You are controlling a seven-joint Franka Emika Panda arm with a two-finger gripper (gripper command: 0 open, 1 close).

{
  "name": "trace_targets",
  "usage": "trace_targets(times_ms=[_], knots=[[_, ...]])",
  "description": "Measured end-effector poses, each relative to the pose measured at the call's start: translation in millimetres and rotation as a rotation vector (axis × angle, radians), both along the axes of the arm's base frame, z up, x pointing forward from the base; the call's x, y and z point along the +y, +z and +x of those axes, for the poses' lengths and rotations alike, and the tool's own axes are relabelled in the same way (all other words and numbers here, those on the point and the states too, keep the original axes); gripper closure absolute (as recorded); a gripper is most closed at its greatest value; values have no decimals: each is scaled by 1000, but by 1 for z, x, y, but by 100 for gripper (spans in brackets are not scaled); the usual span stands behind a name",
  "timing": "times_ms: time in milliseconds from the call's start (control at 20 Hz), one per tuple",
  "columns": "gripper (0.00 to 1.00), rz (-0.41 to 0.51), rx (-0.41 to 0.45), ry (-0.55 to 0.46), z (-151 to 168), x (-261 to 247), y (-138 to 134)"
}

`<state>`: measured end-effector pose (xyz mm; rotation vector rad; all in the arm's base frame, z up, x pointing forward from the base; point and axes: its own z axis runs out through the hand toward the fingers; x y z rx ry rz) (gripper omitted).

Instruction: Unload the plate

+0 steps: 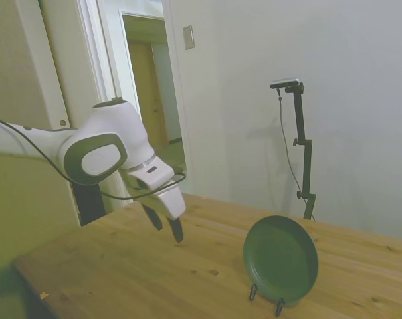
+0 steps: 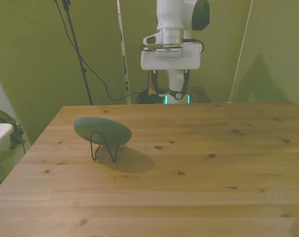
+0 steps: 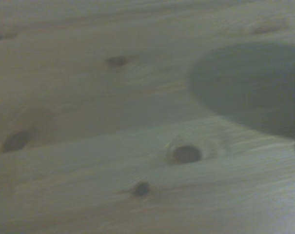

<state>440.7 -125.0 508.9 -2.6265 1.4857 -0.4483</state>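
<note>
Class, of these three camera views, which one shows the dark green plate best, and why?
The side view: the plate faces the camera, its whole round face and rim visible, leaning on the wire stand. The front view shows it only from behind, foreshortened. The blurred wrist view shows mostly wooden table.
</note>
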Motion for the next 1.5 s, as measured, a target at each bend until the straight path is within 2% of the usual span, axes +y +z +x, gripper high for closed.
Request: trace_targets(times_ms=[250,450,700,850,1150,1500], knots=[[0,-70,-53,-135,19,-75,23],[0,-131,-99,-213,31,-111,37],[0,-146,-126,-188,40,-96,41],[0,-149,-217,-247,49,-98,39],[0,-136,-344,-346,73,-111,31],[0,-132,-360,-396,95,-132,18]])
